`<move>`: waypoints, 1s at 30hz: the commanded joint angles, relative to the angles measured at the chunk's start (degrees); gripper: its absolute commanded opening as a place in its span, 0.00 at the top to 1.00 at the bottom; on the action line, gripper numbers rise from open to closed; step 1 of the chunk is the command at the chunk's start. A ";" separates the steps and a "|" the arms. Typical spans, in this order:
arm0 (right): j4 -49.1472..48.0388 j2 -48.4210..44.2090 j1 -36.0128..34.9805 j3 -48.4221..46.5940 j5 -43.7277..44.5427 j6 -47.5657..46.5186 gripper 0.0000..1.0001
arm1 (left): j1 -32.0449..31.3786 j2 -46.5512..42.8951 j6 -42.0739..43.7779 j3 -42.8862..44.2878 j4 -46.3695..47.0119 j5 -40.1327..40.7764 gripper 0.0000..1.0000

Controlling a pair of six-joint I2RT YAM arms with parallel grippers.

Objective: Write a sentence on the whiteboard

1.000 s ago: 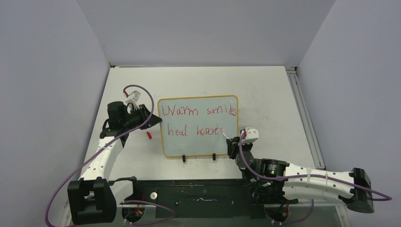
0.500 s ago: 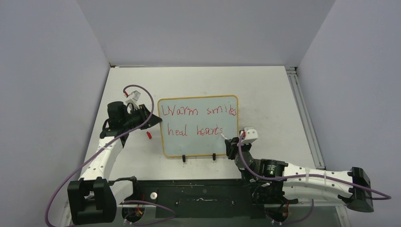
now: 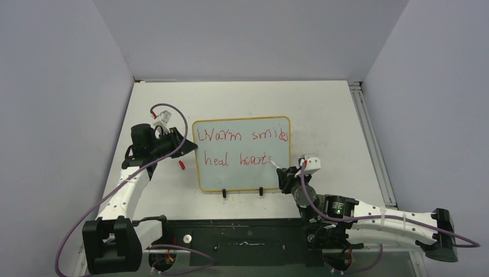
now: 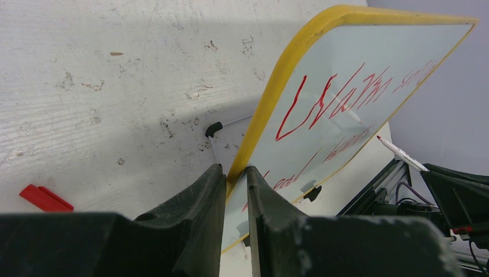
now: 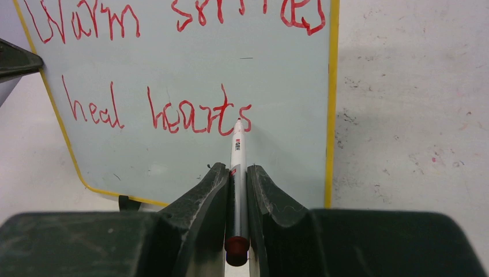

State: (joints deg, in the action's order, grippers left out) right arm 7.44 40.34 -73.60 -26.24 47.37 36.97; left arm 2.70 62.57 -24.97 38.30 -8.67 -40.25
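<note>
The whiteboard (image 3: 242, 153) stands propped on the table, pale with a yellow frame (image 4: 277, 86) and black feet. The sentence (image 3: 239, 147) in red reads "Warm smiles" over "heal hearts" (image 5: 196, 112). My left gripper (image 3: 187, 147) (image 4: 235, 173) is shut on the whiteboard's left edge. My right gripper (image 3: 282, 173) (image 5: 236, 170) is shut on a white marker (image 5: 237, 144) with a red end. The marker's tip (image 5: 239, 120) sits just right of the last letter of "hearts"; whether it touches the board I cannot tell.
A red marker cap (image 3: 181, 165) (image 4: 45, 198) lies on the table left of the board. Purple cables loop over both arms. A metal rail (image 3: 369, 144) runs along the table's right edge, and grey walls close in on three sides.
The right arm has barely moved, the marker tip still at the end of "hearts". The left arm and the board have not moved.
</note>
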 commanded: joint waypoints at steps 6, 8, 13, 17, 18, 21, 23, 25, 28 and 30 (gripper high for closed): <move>6.38 -1.56 -0.57 -0.58 2.96 3.01 0.95 | -0.29 -0.61 0.98 2.70 0.16 0.19 0.81; 6.37 -1.34 -0.52 -0.63 3.02 3.02 0.95 | -0.24 -0.65 0.98 2.74 0.15 0.19 0.81; 6.24 0.02 -0.56 -0.68 3.41 2.93 0.95 | -0.24 -0.54 0.98 2.74 0.16 0.25 0.81; 6.51 1.56 -0.54 -0.92 4.15 3.32 0.95 | -0.26 -0.54 0.98 2.74 0.20 0.20 0.82; 6.64 1.92 -0.53 -1.00 4.33 3.49 0.95 | -0.25 -0.55 0.98 2.74 0.17 0.18 0.82; 7.11 2.89 -0.56 -1.22 4.80 3.80 0.95 | -0.25 -0.48 0.98 2.82 0.24 0.23 0.81; 7.09 3.15 -0.54 -1.31 4.96 3.90 0.95 | -0.26 -0.50 0.98 2.83 0.24 0.31 0.81; 7.15 3.02 -0.54 -1.27 5.05 3.93 0.95 | -0.29 -0.49 0.98 2.82 0.24 0.30 0.81; 7.10 2.38 -0.53 -1.24 5.26 3.70 0.95 | -0.26 -0.45 0.98 2.82 0.24 0.27 0.81; 7.13 1.72 -0.57 -1.32 5.16 3.40 0.95 | -0.24 -0.51 0.98 2.83 0.19 0.32 0.81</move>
State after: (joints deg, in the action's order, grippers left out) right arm 13.56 42.63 -74.11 -26.30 50.35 40.42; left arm 2.70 62.57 -24.97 38.30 -8.67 -40.27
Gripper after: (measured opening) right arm 0.152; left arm 0.187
